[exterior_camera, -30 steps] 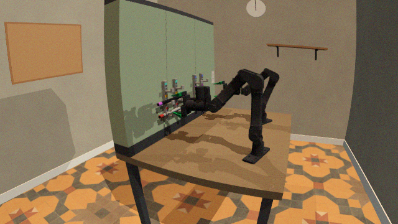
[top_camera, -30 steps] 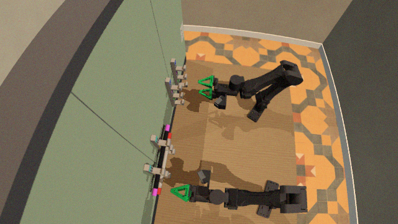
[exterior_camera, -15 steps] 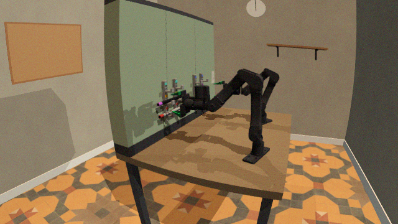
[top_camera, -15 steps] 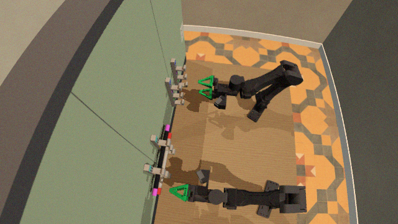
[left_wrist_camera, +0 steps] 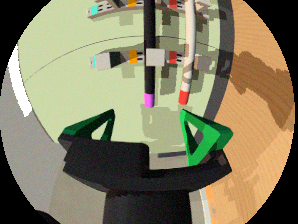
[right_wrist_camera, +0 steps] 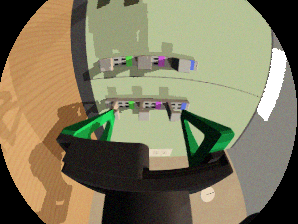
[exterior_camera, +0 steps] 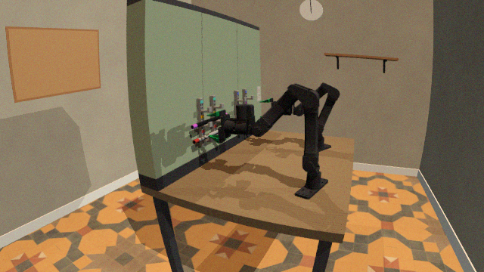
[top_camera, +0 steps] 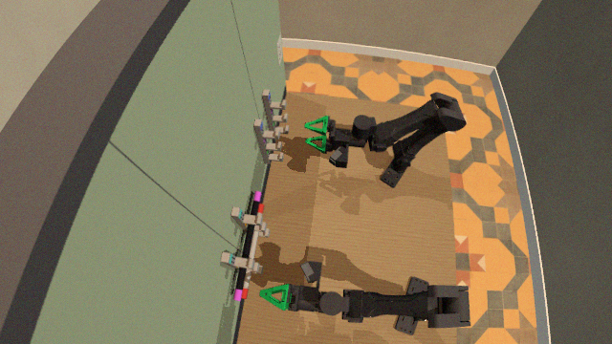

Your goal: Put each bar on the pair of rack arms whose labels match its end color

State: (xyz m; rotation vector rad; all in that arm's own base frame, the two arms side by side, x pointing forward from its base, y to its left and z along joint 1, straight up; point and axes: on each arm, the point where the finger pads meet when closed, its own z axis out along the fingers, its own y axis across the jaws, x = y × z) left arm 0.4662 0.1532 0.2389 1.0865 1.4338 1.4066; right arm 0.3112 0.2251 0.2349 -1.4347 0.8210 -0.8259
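Left claw (top_camera: 275, 296) (exterior_camera: 209, 125) (left_wrist_camera: 147, 111): fully open, empty, near the bar ends. Right claw (top_camera: 306, 134) (exterior_camera: 265, 100) (right_wrist_camera: 148, 112): likewise, facing the right rack (top_camera: 266, 102) (exterior_camera: 237, 99) (right_wrist_camera: 145, 62).

Magenta-ended black bar (top_camera: 249, 244) (left_wrist_camera: 149, 80): on the left rack's (top_camera: 236, 214) (exterior_camera: 200, 106) (left_wrist_camera: 102, 62) orange pair; belongs on the right's magenta pair. Grip likely best squared to the bar, avoiding the correctly seated red-ended bar (top_camera: 253, 244) (left_wrist_camera: 190, 40); lift level.
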